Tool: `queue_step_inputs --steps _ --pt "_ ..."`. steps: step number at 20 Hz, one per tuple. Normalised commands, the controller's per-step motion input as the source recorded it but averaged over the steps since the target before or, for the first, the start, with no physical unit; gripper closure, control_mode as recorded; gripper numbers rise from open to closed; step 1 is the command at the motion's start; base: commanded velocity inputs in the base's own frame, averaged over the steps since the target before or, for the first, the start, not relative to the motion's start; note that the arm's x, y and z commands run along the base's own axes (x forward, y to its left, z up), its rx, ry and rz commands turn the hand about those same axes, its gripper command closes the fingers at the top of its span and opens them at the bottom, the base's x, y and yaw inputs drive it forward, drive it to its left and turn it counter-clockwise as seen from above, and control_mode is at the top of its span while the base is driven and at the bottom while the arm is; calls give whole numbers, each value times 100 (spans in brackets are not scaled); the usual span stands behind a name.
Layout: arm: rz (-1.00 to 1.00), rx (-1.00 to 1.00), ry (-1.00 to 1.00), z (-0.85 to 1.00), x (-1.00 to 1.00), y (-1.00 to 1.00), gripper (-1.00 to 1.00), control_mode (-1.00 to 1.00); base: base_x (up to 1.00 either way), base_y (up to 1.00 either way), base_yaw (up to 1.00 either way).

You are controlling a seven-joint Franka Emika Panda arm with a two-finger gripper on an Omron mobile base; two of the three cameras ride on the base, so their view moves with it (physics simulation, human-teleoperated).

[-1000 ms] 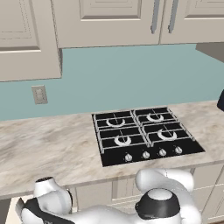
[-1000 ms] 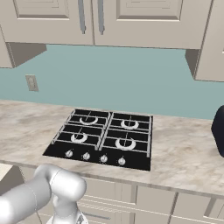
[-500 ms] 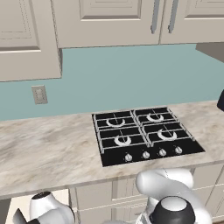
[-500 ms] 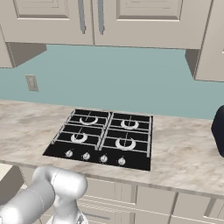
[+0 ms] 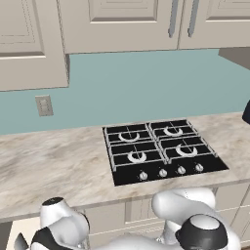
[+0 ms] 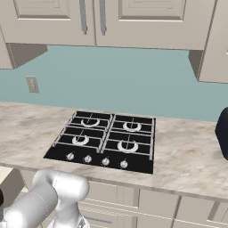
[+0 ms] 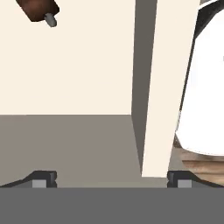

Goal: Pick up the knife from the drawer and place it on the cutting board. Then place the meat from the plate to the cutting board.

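the tool (image 7: 111,180) is held with its tips wide apart over the pale inside of the drawer (image 7: 65,74). the knife (image 7: 40,9) handle is seen at 11 o'clock, untouched.

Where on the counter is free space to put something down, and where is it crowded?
The marble counter is bare to the left of the black cooktop, below the wall outlet. On the other side, another bare patch lies between the cooktop and a dark object at the edge of the picture. The cooktop itself is covered by grates.
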Motion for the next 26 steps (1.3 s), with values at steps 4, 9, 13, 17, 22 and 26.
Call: queue_step_inputs --steps 4,9,13,17,22,26 --pt "9 0 -6 12 63 -8 -100 -100 0 0 0" --pt "15 0 -8 2 50 -3 -100 -100 0 0 0" --pt "18 0 -6 0 37 0 -100 -100 0 0 0" --pt "19 0 -2 -9 20 0 -100 -100 0 0 0" --pt "11 0 -1 -17 4 0 -100 -100 0 0 0" --pt "7 0 0 -12 5 1 -100 -100 0 0 0"
